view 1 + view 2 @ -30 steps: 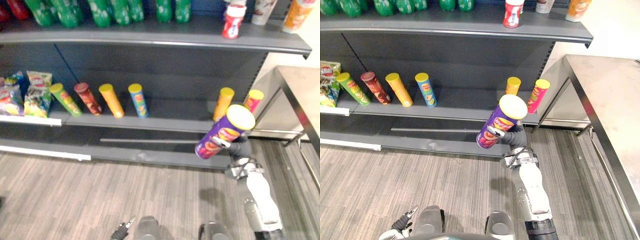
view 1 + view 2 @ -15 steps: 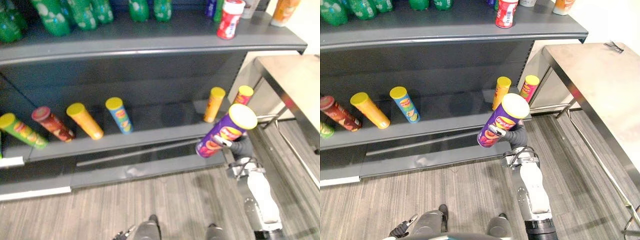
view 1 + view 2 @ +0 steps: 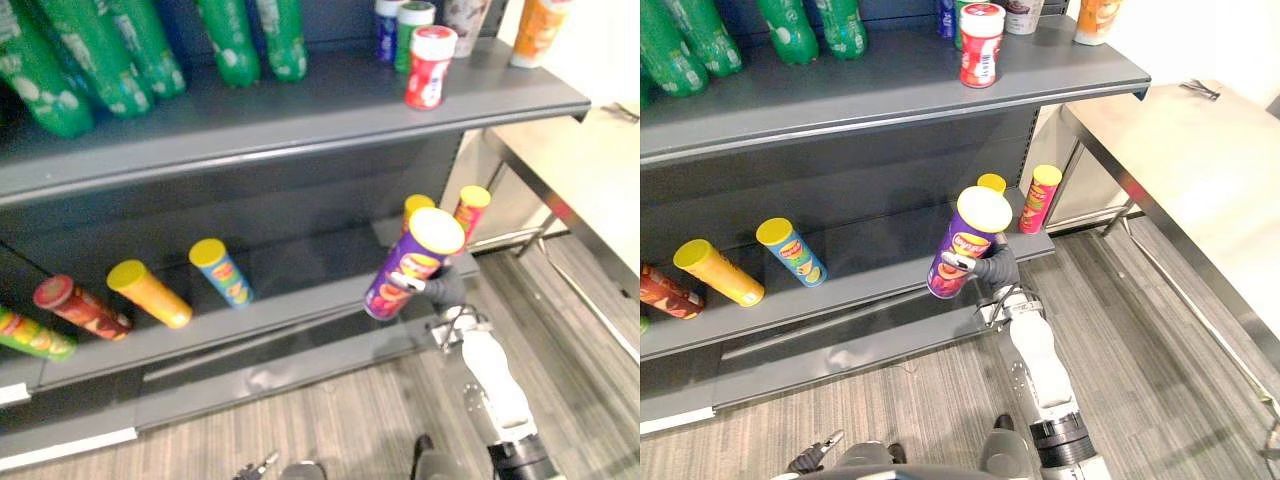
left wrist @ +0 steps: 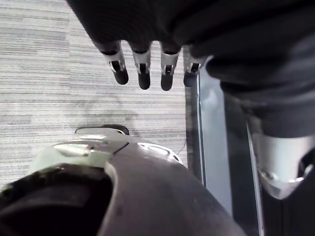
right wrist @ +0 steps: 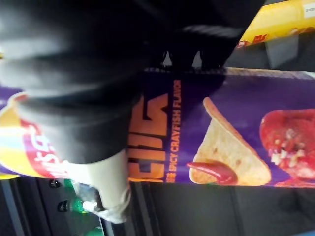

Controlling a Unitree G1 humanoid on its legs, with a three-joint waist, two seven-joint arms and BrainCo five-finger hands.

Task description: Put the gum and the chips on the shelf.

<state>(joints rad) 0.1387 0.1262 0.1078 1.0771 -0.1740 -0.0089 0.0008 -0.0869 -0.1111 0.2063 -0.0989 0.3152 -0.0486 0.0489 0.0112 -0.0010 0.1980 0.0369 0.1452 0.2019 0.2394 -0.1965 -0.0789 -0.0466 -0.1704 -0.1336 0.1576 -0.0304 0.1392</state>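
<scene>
A dark grey shelf [image 3: 890,100] fills my view, with a steel desk [image 3: 1180,150] to its right. In front of the shelf's lower board, not yet on it, a purple chips can [image 3: 968,235] hangs tilted, lid uppermost. My right hand [image 3: 997,268] is curled round the can's middle. I judge the tube light, stiff, smooth and easily dented, so a grip round the middle suits it. My left hand [image 4: 142,73] hangs with fingers straight, holding nothing.
</scene>
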